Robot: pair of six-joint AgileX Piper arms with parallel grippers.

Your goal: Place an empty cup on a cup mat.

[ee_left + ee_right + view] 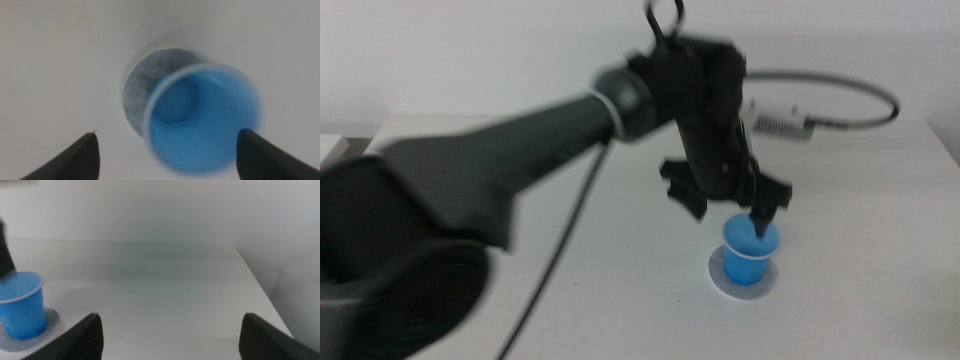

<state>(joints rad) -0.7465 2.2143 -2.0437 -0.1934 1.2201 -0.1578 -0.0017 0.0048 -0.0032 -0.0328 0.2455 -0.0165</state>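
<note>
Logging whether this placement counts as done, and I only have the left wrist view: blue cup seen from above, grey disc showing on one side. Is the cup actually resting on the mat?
Observer: Yes. In the right wrist view the cup stands upright on the cup mat, off-centre, with mat showing on one side.
Reviewer: Is the left pincer gripping it?
Observer: No. The middle view shows the left pincer open just above the rim.
Reviewer: Where is the right arm?
Observer: Out of the middle view; the right pincer is open over bare table, away from the cup.
</note>
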